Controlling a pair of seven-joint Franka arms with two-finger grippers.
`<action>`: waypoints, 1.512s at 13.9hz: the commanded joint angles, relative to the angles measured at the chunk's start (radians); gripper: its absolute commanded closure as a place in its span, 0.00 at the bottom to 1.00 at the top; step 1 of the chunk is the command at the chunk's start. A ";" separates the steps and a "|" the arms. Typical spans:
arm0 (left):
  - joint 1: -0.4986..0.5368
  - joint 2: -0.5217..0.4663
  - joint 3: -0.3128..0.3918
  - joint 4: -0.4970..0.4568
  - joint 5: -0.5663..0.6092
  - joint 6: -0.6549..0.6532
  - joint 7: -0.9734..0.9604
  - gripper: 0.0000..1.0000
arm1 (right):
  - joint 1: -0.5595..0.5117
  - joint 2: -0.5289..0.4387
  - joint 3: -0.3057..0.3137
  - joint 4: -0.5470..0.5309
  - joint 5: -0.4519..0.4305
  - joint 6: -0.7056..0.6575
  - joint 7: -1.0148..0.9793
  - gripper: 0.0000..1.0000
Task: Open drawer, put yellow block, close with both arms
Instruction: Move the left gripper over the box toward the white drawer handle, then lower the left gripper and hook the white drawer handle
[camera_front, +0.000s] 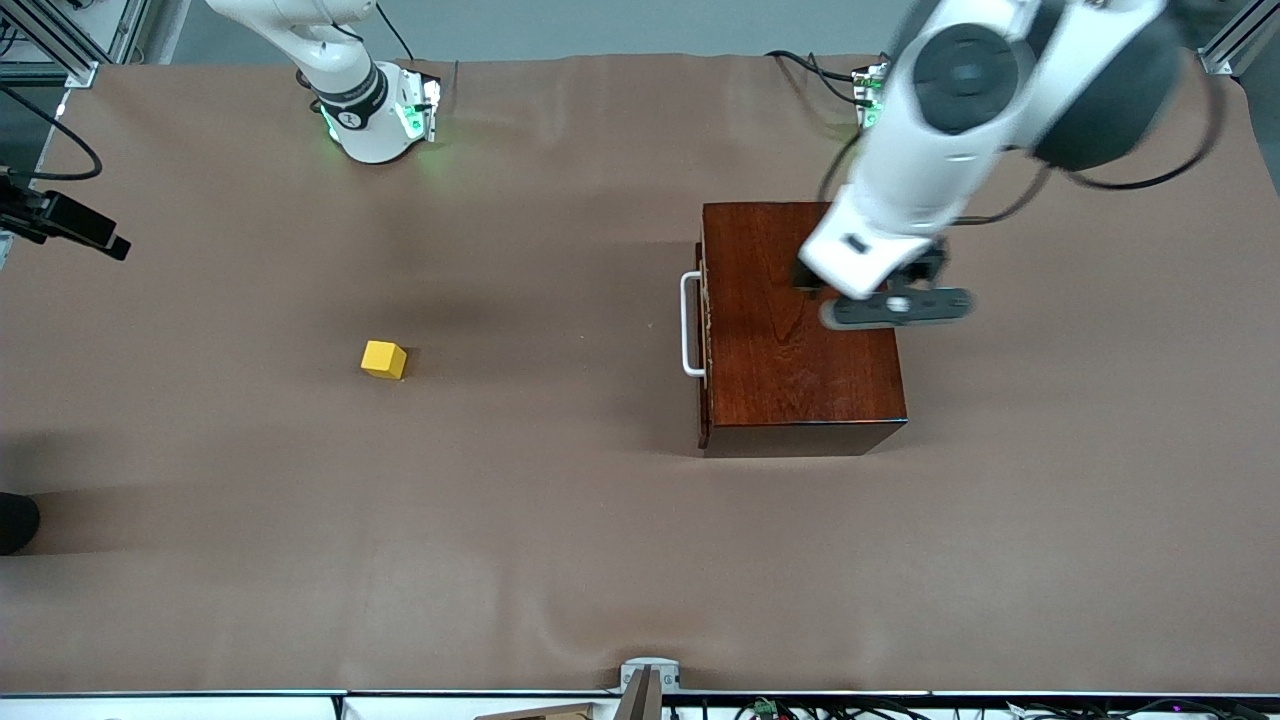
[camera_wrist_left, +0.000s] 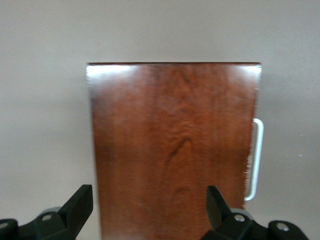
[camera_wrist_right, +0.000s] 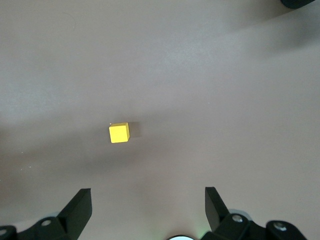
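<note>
The left gripper (camera_front: 868, 300) was held up over the top of the mahogany box (camera_front: 790, 330), its fingers (camera_wrist_left: 80, 202) spread wide with nothing between them. The drawer (camera_front: 703, 335) was seen fully shut, its front flush with the box, on the side facing the right arm's end of the table; the white handle (camera_front: 689, 324) stood off that front, not under the left gripper but out past the box edge toward the right arm's end. The right gripper (camera_wrist_right: 147, 210) was seen in the right wrist view and at the left edge of the front view, fingers parted and empty, high above the yellow block (camera_front: 384, 359), which lay on the brown table cover (camera_front: 560, 540) well apart from the box, toward the right arm's end. The right arm was judged to be waiting. No step of the task looked done: drawer closed, block untouched. The handle was judged stiff and thin, best taken across the middle of its bar for a straight pull; the box looked glossy and might slide on the cover unless pressed down from above. The block was judged light, rigid and about finger-gap wide, best pinched on two opposite flat faces; it sat slightly turned, so the wrist would need to be aligned to it first.
</note>
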 joint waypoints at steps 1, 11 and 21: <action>-0.084 0.114 0.015 0.121 0.021 -0.010 -0.103 0.00 | -0.016 -0.007 0.013 0.014 -0.008 -0.018 -0.008 0.00; -0.316 0.341 0.021 0.157 0.126 0.281 -0.383 0.00 | -0.010 -0.003 0.016 0.025 -0.006 -0.018 -0.012 0.00; -0.339 0.442 0.018 0.151 0.142 0.260 -0.375 0.00 | -0.007 -0.001 0.018 0.022 -0.005 -0.016 -0.016 0.00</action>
